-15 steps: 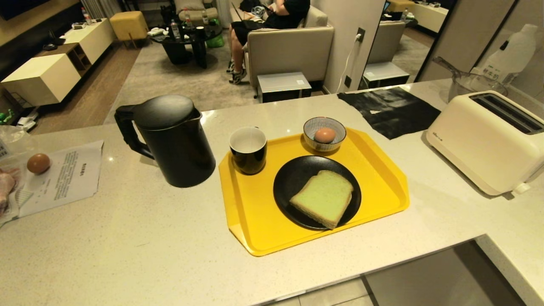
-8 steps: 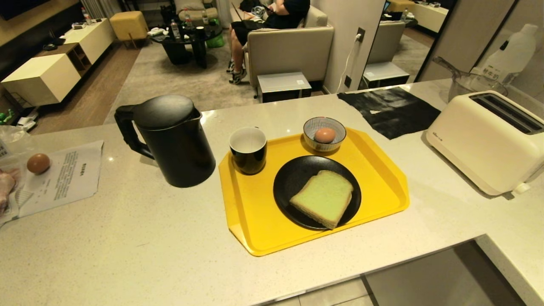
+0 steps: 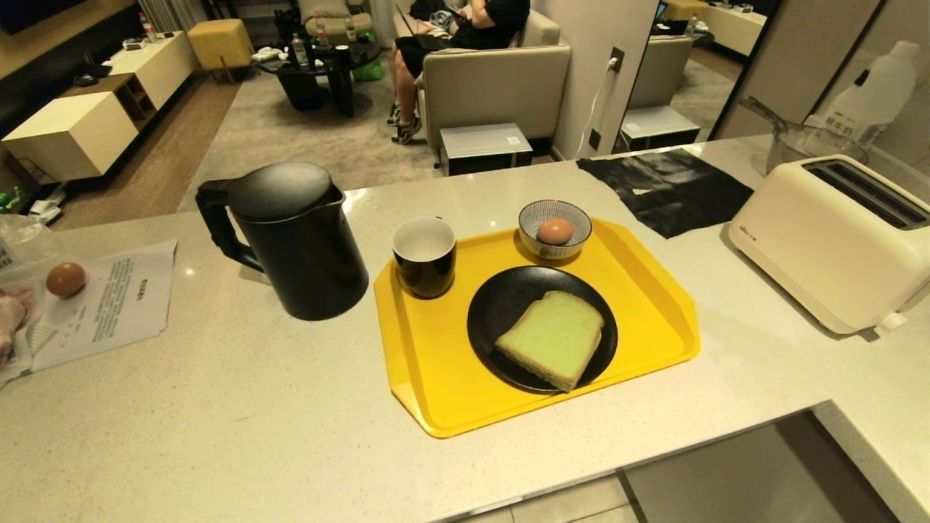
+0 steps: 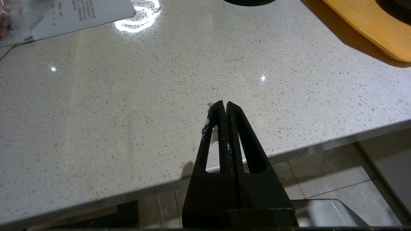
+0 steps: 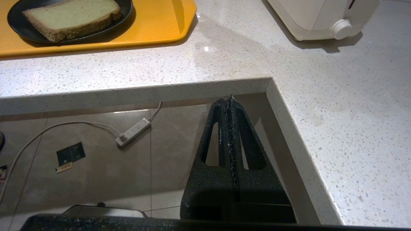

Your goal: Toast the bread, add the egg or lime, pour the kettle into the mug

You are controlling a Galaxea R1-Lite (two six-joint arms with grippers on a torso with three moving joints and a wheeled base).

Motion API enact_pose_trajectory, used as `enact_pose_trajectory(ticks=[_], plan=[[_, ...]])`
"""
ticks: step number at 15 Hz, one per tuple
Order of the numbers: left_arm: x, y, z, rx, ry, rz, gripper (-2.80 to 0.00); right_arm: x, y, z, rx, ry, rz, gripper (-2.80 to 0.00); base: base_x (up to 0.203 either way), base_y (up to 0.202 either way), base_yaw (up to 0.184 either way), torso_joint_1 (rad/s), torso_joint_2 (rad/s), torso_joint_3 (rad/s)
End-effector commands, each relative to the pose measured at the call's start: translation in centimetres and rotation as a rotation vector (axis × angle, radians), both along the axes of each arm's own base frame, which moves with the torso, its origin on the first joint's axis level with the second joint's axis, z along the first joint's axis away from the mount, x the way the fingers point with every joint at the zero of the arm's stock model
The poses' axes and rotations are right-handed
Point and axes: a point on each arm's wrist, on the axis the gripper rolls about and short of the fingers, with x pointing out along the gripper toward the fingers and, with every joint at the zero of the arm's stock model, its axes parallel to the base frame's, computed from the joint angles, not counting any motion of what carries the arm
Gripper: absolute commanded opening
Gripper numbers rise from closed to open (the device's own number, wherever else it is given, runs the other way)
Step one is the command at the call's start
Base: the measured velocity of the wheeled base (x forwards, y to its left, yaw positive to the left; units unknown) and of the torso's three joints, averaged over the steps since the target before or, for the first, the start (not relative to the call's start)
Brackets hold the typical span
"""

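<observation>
While neither arm shows up in the head view, both wrist cams catch their own end effector. The left end effector (image 4: 223, 104) has its fingers pressed together, holding nothing, hanging over the near edge of the speckled surface (image 3: 240, 407). The right end effector (image 5: 230, 98) is pressed together too and empty, sitting off the surface's edge over the tiled floor (image 5: 96, 166), where a power strip (image 5: 133, 132) lies.

On the surface sits a yellow tray (image 3: 436, 378). A black plate (image 3: 494, 305) on it carries the bread (image 3: 552, 338), lying flat. The mug (image 3: 424, 256) stands upright at the tray's far left corner, and a striped bowl (image 3: 555, 216) at the far edge holds the egg (image 3: 556, 231). The kettle (image 3: 290, 240) stands just left of the tray, lid down, handle pointing away from the mug.

A cream toaster (image 3: 828, 240) sits well to the right, with a black cloth (image 3: 668, 185) to its left. Far left there's a second egg (image 3: 65, 279) on a paper sheet (image 3: 116, 298), next to something pinkish at the frame edge, can't really tell what. A person (image 3: 472, 29) sits on a sofa in the background.
</observation>
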Motion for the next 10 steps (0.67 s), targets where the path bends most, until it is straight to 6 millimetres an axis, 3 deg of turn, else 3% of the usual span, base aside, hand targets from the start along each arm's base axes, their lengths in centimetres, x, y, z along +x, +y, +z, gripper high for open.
enact_pose_trajectory(ticks=[1, 10], plan=[[0.0, 0.0, 0.0, 0.0, -0.001, 0.001, -2.8, 0.21, 0.0, -0.72, -0.001, 0.027, 0.0, -2.8, 0.0, 0.0, 0.0, 0.0, 0.0, 0.0], [0.0, 0.0, 0.0, 0.0, -0.001, 0.001, -2.8, 0.21, 0.0, -0.72, -0.001, 0.027, 0.0, -2.8, 0.0, 0.0, 0.0, 0.0, 0.0, 0.0]])
